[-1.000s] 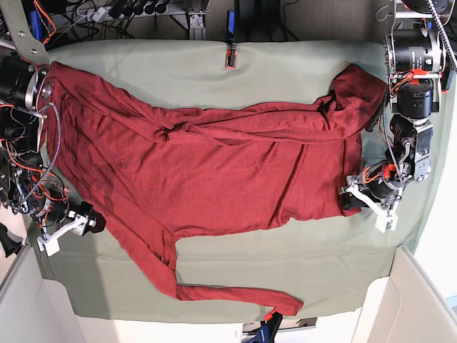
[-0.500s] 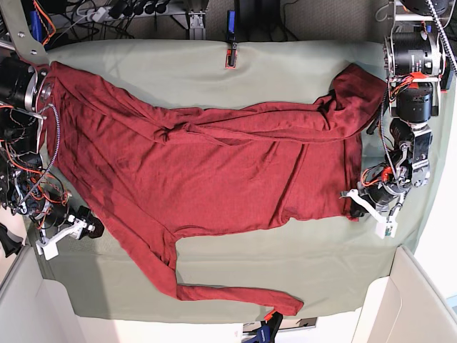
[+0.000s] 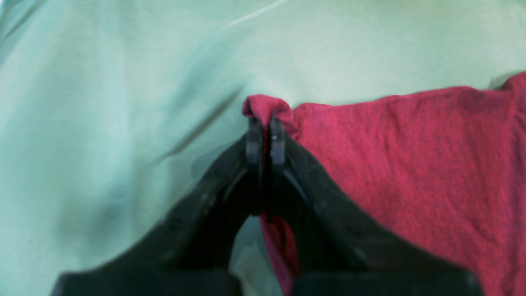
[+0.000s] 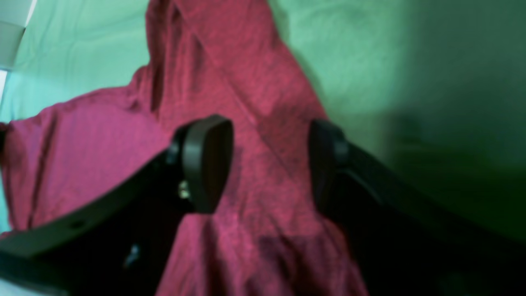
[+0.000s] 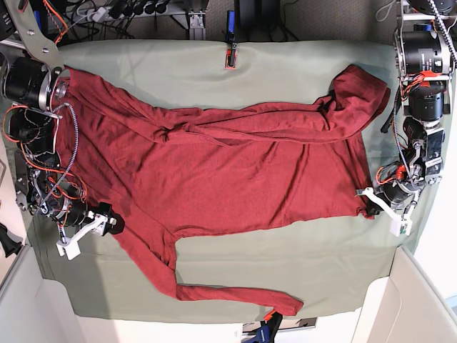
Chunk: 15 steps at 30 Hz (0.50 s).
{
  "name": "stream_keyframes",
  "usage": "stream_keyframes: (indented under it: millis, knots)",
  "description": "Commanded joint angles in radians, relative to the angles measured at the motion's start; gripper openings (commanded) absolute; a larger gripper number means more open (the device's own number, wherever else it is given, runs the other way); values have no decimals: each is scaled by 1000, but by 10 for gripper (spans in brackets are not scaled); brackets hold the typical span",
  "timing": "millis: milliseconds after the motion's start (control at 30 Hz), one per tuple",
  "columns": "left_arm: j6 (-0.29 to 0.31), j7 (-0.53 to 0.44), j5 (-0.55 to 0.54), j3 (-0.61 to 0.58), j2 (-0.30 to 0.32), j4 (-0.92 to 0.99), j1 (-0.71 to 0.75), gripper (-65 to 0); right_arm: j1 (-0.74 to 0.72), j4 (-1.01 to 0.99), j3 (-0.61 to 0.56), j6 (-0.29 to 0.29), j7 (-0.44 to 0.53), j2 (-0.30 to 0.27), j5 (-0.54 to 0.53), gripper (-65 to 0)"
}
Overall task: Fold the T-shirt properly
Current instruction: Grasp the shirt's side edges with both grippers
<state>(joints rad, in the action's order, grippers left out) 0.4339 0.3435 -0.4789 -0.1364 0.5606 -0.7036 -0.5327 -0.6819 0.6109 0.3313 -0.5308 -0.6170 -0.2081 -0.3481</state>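
The shirt [image 5: 214, 164] sprawls rumpled across the tabletop [image 5: 300, 64]. The left gripper [image 3: 265, 137] has its jaws clenched on a thin hem corner; that pinch could slip under pull. The right gripper [image 4: 267, 164] hovers, jaws spread, over the sleeve.

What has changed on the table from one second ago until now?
The left gripper closed on the corner of the T-shirt and pulled it outward toward the table edge, flattening that side. The right gripper moved slightly toward the shirt, jaws open, holding nothing. The sleeves and the green cloth stayed put.
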Motion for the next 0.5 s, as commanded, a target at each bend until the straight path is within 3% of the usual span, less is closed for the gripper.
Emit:
stream_keyframes:
  millis: [0,133,467]
  knots:
    - [12,-10,-14,4,22,-13,-32,-650,-38,16,0,4,19,-13,-9,-305]
    - [84,1,-37,4,22,-13,-29,-650,-38,16,0,4,42,-28,-10,-305]
    - [83,4,-37,4,36,-13,-29,-650,-37,16,0,11,63,-58,34,-305]
